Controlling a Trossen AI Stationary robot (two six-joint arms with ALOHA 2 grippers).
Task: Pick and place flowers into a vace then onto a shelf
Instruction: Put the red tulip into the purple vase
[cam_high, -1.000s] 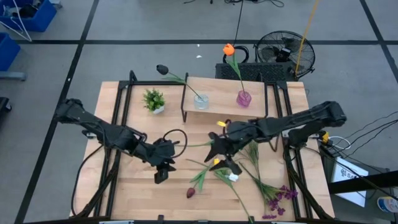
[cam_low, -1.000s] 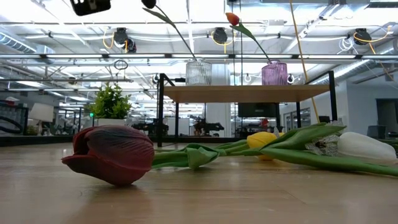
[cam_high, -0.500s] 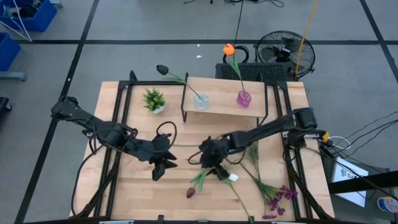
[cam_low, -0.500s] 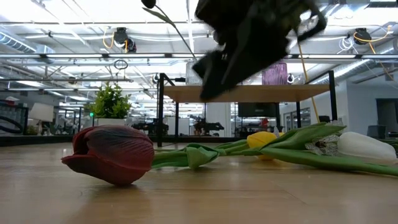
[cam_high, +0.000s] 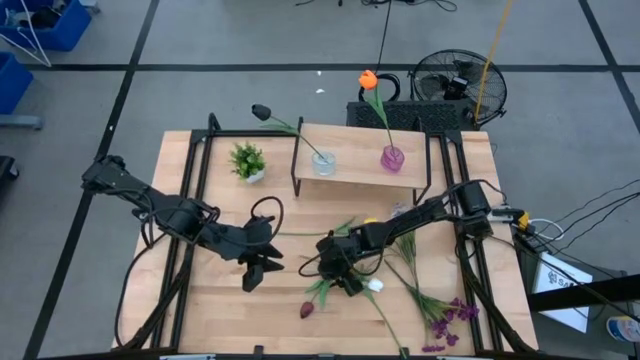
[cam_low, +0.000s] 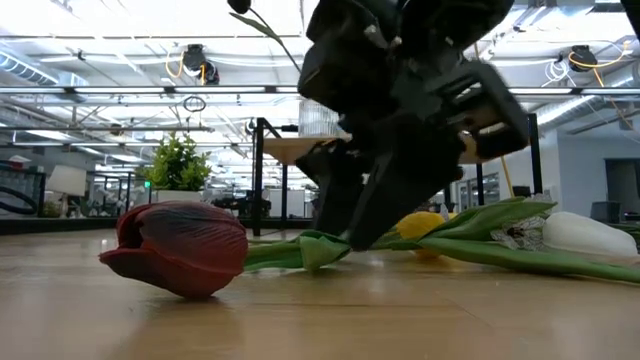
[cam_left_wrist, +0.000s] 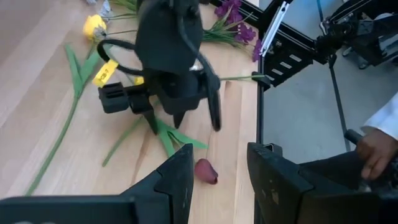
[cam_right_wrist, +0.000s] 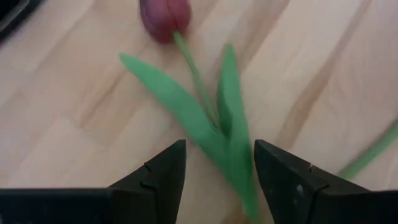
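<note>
A dark red tulip (cam_high: 306, 311) lies on the table on its head and leaves; its head (cam_right_wrist: 165, 15) and green stem (cam_right_wrist: 198, 78) show in the right wrist view. My right gripper (cam_right_wrist: 217, 149) is open and low over the table, one finger on each side of the stem and leaves (cam_low: 318, 248). My left gripper (cam_high: 252, 280) is open and hovers to the table's left of the tulip. Yellow (cam_high: 370, 222), white (cam_high: 375, 285) and purple (cam_high: 445, 320) flowers lie to the right. The shelf (cam_high: 360, 172) carries a clear vase (cam_high: 323, 162) and a purple vase (cam_high: 391, 158), each with one flower.
A small potted plant (cam_high: 247, 160) stands left of the shelf. Black frame rails (cam_high: 195, 180) run along both sides of the table. A fan (cam_high: 450, 80) stands beyond the far edge. A person's hand (cam_left_wrist: 373, 149) shows past the table's edge in the left wrist view.
My right gripper has travelled toward the table's left and near edge and come down from above the yellow flower to the dark red tulip's stem, its arm stretching out. The flowers have stayed where they were.
</note>
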